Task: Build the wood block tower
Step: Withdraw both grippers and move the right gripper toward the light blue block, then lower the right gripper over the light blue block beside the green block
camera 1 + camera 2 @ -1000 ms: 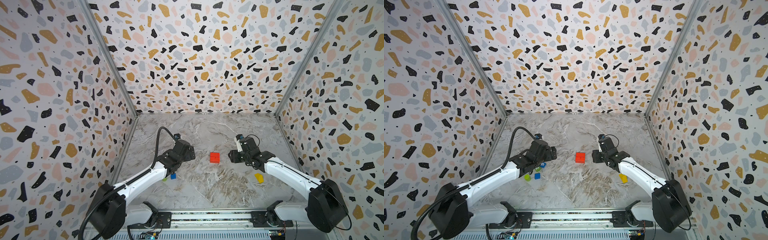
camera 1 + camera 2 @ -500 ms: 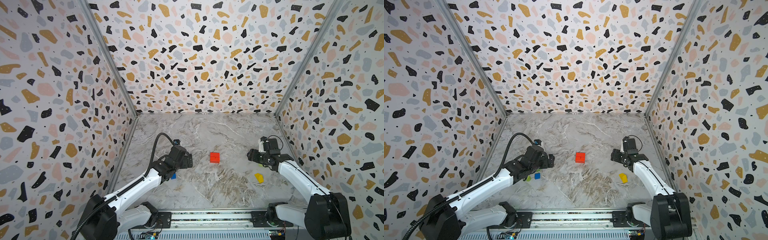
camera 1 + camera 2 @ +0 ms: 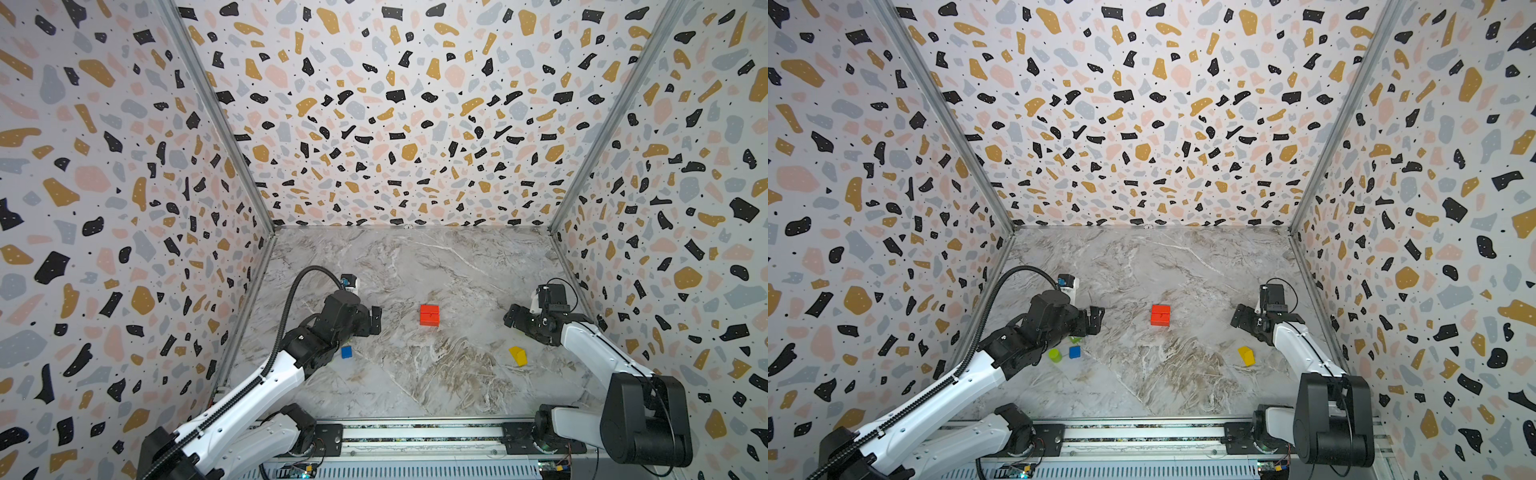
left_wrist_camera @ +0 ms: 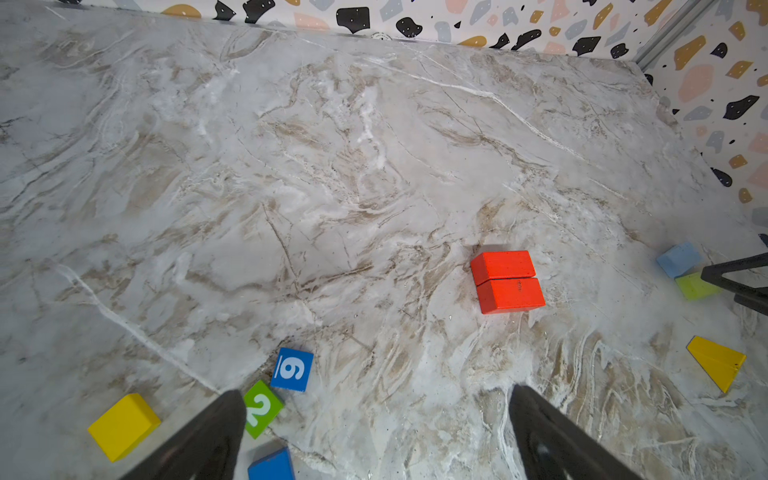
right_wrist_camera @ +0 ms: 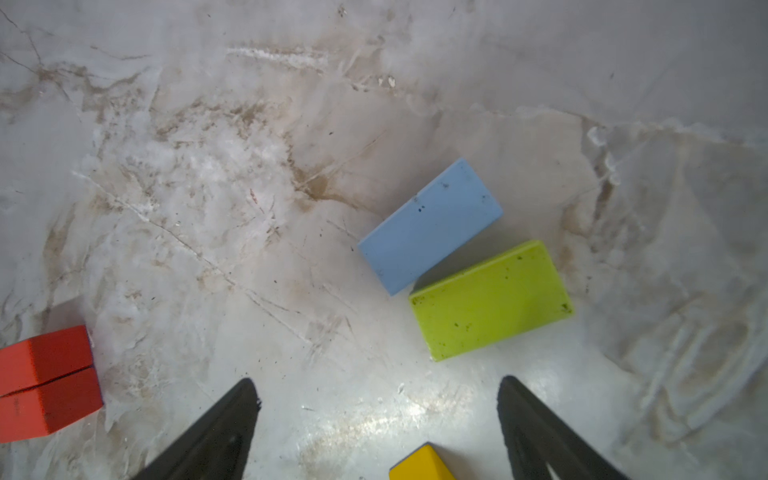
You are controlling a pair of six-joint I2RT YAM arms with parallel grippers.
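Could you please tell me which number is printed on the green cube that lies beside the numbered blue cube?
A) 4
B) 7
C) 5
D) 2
D, because the left wrist view shows a white 2 on the upturned face of the green cube, right next to the blue cube.

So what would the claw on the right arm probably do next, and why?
Probably reach forward and lower the right gripper over the light blue slab. Its jaws stand open and empty, that slab lies just ahead beside the lime slab, and the two red slabs carry nothing yet.
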